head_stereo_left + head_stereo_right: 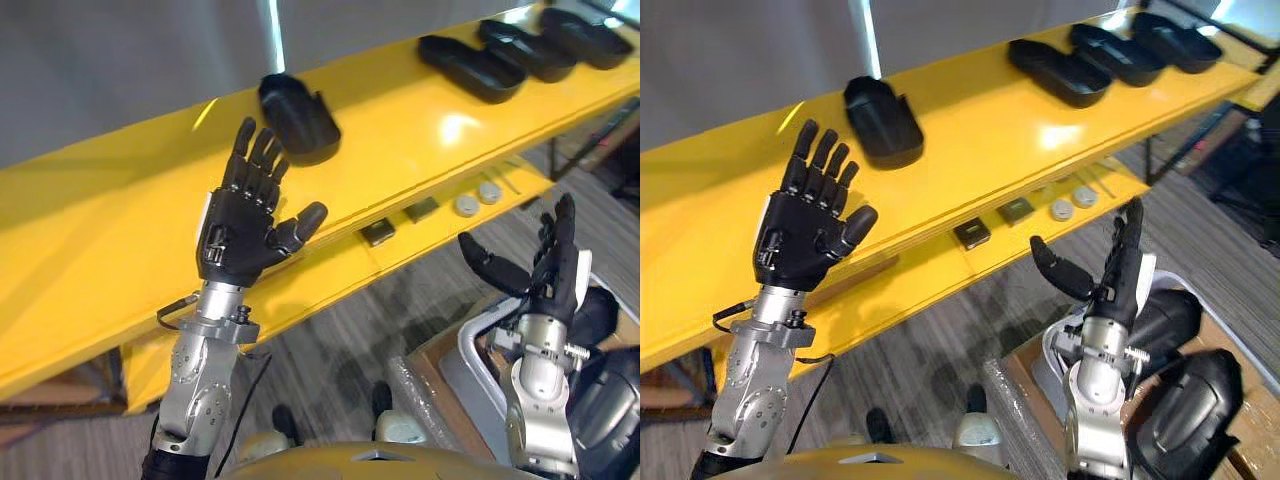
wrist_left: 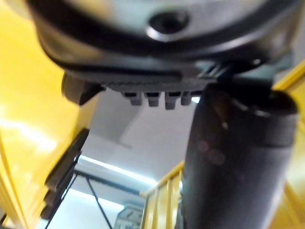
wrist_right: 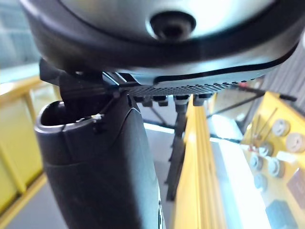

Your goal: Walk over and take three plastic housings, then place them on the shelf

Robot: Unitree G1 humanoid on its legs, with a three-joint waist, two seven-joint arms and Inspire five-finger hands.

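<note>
My left hand [image 1: 240, 232] and right hand [image 1: 550, 272] are spread open, empty. A plastic housing [image 1: 297, 120] lies on the yellow shelf [image 1: 120, 200] near the left hand. It looks light, stiff and slick, so I'd pinch its rim.

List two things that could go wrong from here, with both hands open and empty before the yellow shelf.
1. The left hand is raised close to the single black housing on the yellow shelf; reaching forward could push it askew.
2. The right hand stands near the lower ledge with its grey discs; turning to the housings in the box might clip that ledge.
</note>
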